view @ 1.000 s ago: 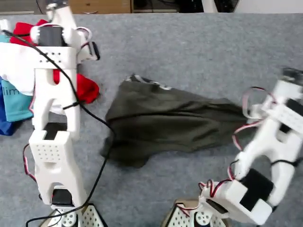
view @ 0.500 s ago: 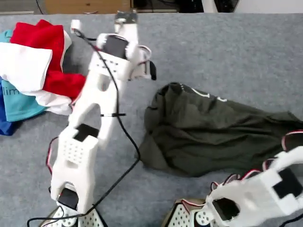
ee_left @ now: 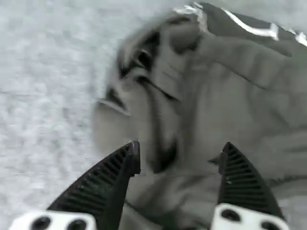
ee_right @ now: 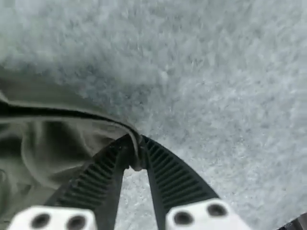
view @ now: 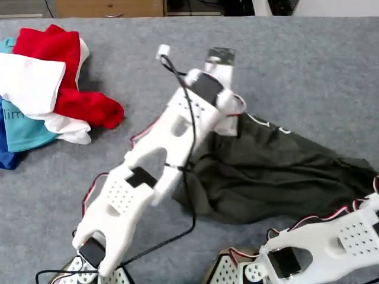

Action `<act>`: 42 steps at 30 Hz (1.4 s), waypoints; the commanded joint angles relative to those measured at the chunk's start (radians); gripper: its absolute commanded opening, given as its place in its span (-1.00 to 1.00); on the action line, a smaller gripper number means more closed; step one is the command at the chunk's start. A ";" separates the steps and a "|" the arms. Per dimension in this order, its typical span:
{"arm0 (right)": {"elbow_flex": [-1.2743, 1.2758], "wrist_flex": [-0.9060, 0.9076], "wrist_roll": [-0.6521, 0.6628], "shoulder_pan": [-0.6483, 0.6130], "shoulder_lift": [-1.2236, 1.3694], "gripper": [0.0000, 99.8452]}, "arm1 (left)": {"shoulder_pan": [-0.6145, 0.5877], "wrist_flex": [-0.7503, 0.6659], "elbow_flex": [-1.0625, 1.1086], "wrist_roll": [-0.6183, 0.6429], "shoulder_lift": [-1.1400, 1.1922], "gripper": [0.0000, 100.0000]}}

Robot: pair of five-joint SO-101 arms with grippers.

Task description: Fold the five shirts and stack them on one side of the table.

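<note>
The left gripper (ee_left: 180, 152) hangs spread above the crumpled dark olive cloth shirt (view: 278, 171); the right gripper (ee_right: 136, 155) is clenched on its edge.

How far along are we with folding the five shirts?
Nothing looks folded or stacked yet. Underway: the dark green shirt lies crumpled, the right hand shut on its edge, the left hand open above it. Left: that shirt, plus the red, white, teal and blue ones in the pile.
</note>
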 commanded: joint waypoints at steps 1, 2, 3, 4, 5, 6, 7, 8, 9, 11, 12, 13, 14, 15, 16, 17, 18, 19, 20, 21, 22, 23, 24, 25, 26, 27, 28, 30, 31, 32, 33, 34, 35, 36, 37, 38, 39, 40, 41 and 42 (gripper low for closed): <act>-0.050 0.000 0.044 0.042 0.008 -1.00 | 0.028 -0.048 -0.046 0.066 -0.013 -0.47; -0.053 0.000 0.049 0.051 0.016 -1.00 | 0.026 -0.081 -0.048 0.081 -0.013 -0.51; -0.056 0.000 0.049 0.059 0.022 -1.00 | 0.025 -0.106 -0.044 0.089 -0.013 -0.56; -0.058 0.000 0.049 0.064 0.028 -1.00 | 0.031 -0.120 -0.043 0.083 -0.013 -0.58; -0.058 0.000 0.049 0.067 0.031 -1.00 | 0.037 -0.126 -0.041 0.074 -0.008 -0.59; -0.058 0.000 0.049 0.070 0.035 -1.00 | 0.048 -0.137 -0.031 0.071 0.005 -0.58; -0.058 0.000 0.049 0.070 0.036 -1.00 | 0.052 -0.149 -0.021 0.072 0.024 -0.57; -0.053 0.000 0.049 0.070 0.036 -1.00 | 0.051 -0.163 -0.020 0.072 0.044 -0.56; -0.050 0.000 0.049 0.068 0.036 -1.00 | 0.046 -0.181 -0.026 0.072 0.062 -0.55; -0.050 0.000 0.048 0.068 0.038 -1.00 | 0.026 -0.221 -0.032 0.072 0.105 -0.55; -0.050 0.000 0.046 0.067 0.038 -1.00 | 0.026 -0.241 -0.032 0.072 0.122 -0.55; -0.048 0.000 0.044 0.065 0.038 -1.00 | 0.026 -0.261 -0.034 0.072 0.136 -0.55; -0.048 0.000 0.044 0.064 0.038 -1.00 | 0.028 -0.278 -0.040 0.075 0.142 -0.56; -0.048 0.000 0.044 0.062 0.038 -1.00 | 0.032 -0.288 -0.055 0.077 0.142 -0.56; -0.048 0.000 0.043 0.061 0.038 -1.00 | 0.041 -0.301 -0.075 0.077 0.151 -0.56; -0.048 0.000 0.043 0.061 0.038 -1.00 | 0.046 -0.310 -0.097 0.077 0.153 -0.56; -0.048 0.000 0.043 0.061 0.038 -1.00 | 0.051 -0.321 -0.107 0.077 0.154 -0.56; -0.048 0.000 0.043 0.061 0.038 -1.00 | 0.052 -0.330 -0.110 0.077 0.154 -0.56; -0.048 0.000 0.043 0.061 0.038 -1.00 | 0.052 -0.344 -0.109 0.077 0.154 -0.56; -0.048 0.000 0.043 0.061 0.038 -1.00 | 0.046 -0.354 -0.109 0.077 0.154 -0.56; -0.050 0.000 0.043 0.064 0.038 -1.00 | 0.043 -0.367 -0.109 0.078 0.154 -0.56; -0.051 0.000 0.043 0.067 0.038 -1.00 | 0.032 -0.382 -0.109 0.078 0.154 -0.56; -0.051 0.000 0.043 0.067 0.038 -1.00 | 0.028 -0.396 -0.106 0.078 0.160 -0.56; -0.051 0.000 0.043 0.067 0.038 -1.00 | 0.026 -0.408 -0.098 0.078 0.171 -0.56; -0.051 0.000 0.043 0.067 0.038 -1.00 | 0.026 -0.419 -0.094 0.078 0.185 -0.56; -0.051 0.000 0.043 0.065 0.038 -1.00 | 0.026 -0.423 -0.094 0.078 0.202 -0.56; -0.050 0.000 0.043 0.062 0.038 -1.00 | 0.026 -0.427 -0.094 0.078 0.219 -0.56; -0.050 0.000 0.043 0.061 0.038 -1.00 | 0.026 -0.428 -0.101 0.078 0.262 -0.56; -0.050 0.000 0.043 0.059 0.038 -1.00 | 0.026 -0.430 -0.103 0.078 0.278 -0.56; -0.050 0.000 0.043 0.059 0.038 -1.00 | 0.026 -0.434 -0.104 0.080 0.295 -0.56; -0.050 0.000 0.043 0.059 0.038 -1.00 | 0.025 -0.442 -0.114 0.080 0.317 -0.56; -0.050 0.000 0.043 0.059 0.038 -1.00 | 0.018 -0.451 -0.124 0.080 0.332 -0.56; -0.050 0.000 0.043 0.059 0.038 -1.00 | 0.015 -0.460 -0.137 0.080 0.349 -0.56; -0.050 0.000 0.043 0.059 0.038 -1.00 | 0.008 -0.468 -0.149 0.080 0.364 -0.56; -0.050 0.000 0.043 0.059 0.038 -1.00 | 0.002 -0.473 -0.161 0.080 0.374 -0.56; -0.050 0.000 0.043 0.059 0.038 -1.00 | -0.003 -0.473 -0.178 0.080 0.381 -0.58; -0.050 0.000 0.043 0.059 0.038 -1.00 | -0.006 -0.470 -0.198 0.080 0.389 -0.61; -0.050 0.000 0.043 0.059 0.038 -1.00 | -0.008 -0.470 -0.218 0.078 0.395 -0.66; -0.050 0.000 0.043 0.059 0.038 -1.00 | -0.009 -0.470 -0.235 0.075 0.398 -0.71; -0.050 0.000 0.043 0.059 0.038 -1.00 | -0.009 -0.470 -0.250 0.074 0.401 -0.76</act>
